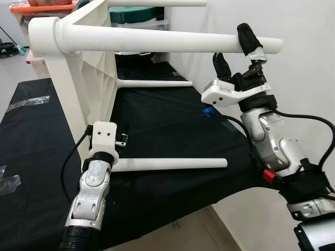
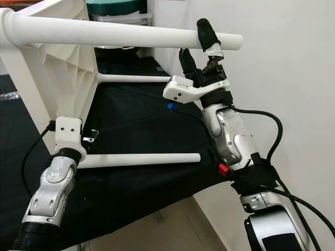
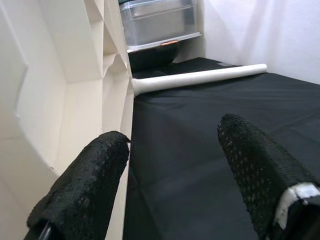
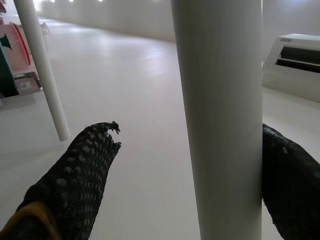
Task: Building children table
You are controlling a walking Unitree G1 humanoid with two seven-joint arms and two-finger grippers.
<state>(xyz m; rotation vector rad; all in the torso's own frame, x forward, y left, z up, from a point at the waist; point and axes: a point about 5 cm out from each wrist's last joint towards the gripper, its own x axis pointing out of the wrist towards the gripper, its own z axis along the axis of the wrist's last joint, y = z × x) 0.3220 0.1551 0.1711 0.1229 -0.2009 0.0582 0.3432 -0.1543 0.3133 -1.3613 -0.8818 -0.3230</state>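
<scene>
the right gripper (image 1: pixel 236 47) is raised near the free end of the upper table leg (image 1: pixel 172 41), its two black fingers spread apart; one finger (image 1: pixel 248 37) lies against the leg and the other (image 1: pixel 222 65) stands off below it, so the leg sits between them without being clamped. in the right wrist view that same leg (image 4: pixel 220 115) runs straight up past one finger (image 4: pixel 292 185) that touches it, with the other finger (image 4: pixel 75 175) well apart. the left gripper (image 3: pixel 175 185) is low, beside the edge of the table top (image 1: pixel 86 63), fingers open, one pad (image 3: pixel 85 185) close against the white ribbed plastic and the other (image 3: pixel 260 175) over the black cloth (image 1: pixel 172 125); it holds nothing. the white children's table lies on its side on the black-covered surface, its top standing upright and its legs pointing out toward the wall (image 1: pixel 293 26). a lower leg (image 1: pixel 172 164) lies just above the cloth near the left wrist, and a farther leg (image 1: pixel 154 83) reaches out behind it. beyond the table, clear plastic storage boxes (image 3: pixel 157 20) are stacked, one with a green lid (image 1: pixel 137 14) and one with an orange lid (image 1: pixel 44 8); what is inside them cannot be made out. a small blue cable end on the right arm hangs in the air by the right gripper.
</scene>
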